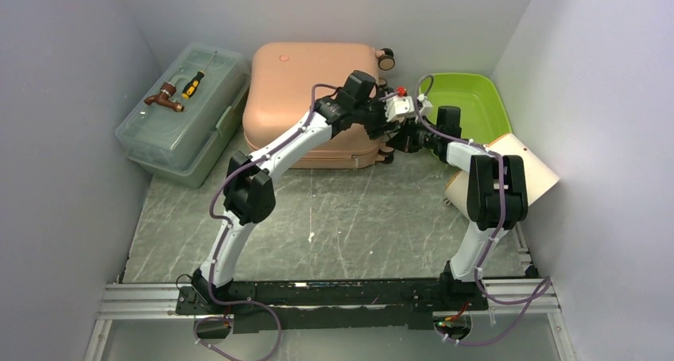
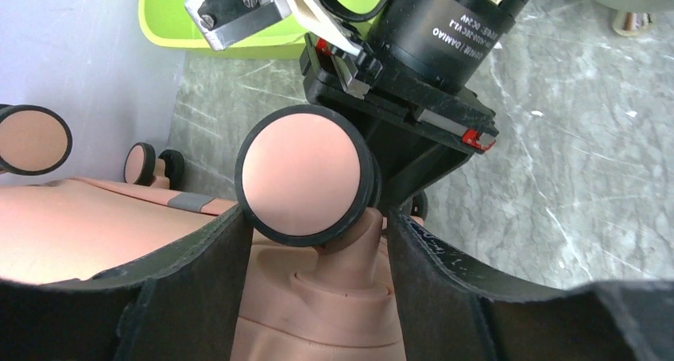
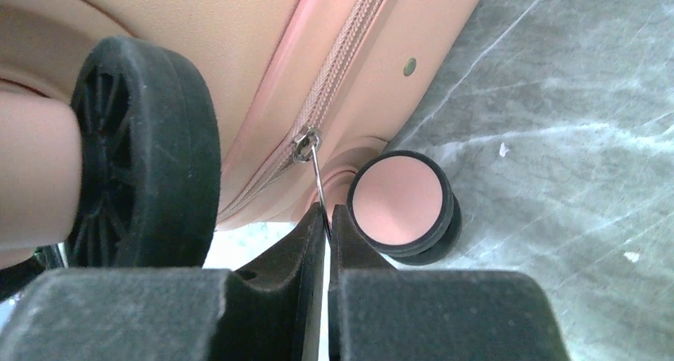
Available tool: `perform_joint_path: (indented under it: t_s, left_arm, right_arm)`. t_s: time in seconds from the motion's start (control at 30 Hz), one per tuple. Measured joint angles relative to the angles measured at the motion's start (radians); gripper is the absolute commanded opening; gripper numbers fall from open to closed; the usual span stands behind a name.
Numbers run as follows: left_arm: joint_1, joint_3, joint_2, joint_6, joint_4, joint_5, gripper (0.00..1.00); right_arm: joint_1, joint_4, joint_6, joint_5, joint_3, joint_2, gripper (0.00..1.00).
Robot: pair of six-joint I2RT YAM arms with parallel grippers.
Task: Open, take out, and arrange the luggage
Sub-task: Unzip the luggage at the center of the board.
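Observation:
The salmon-pink luggage lies flat at the back of the table, its wheels facing right. My left gripper straddles one pink-faced wheel, with its fingers pressed on the wheel's rim and stem, so it is shut on that wheel. My right gripper is at the luggage's lower right corner. In the right wrist view it is shut on the thin metal zipper pull on the zipper track, next to another wheel. The lid is closed.
A translucent toolbox with a screwdriver on its lid stands at the back left. A lime green tray sits right of the luggage, with a tan board in front of it. Grey walls enclose three sides.

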Motion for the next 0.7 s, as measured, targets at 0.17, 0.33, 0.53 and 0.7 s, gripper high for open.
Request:
perform_joint_path:
  t_s: [0.17,0.33,0.53,0.7]
  left_arm:
    - [-0.010,-0.090,-0.071,0.032,-0.031,0.019,0.59]
    - [-0.029,-0.217,-0.175,0.066,-0.082,0.062,0.58]
    - [-0.045,-0.367,-0.297,0.116,-0.145,0.138,0.58]
    - [-0.045,-0.433,-0.346,0.158,-0.160,0.183,0.59]
  right_arm:
    - [0.005,0.011,-0.007,0.016,-0.090,-0.088,0.00]
    - [0.039,0.030,-0.021,0.058,-0.249,-0.250,0.00]
    - [0.083,0.018,-0.030,0.085,-0.386,-0.405,0.00]
    - [0.093,0.006,-0.046,0.167,-0.393,-0.433,0.00]
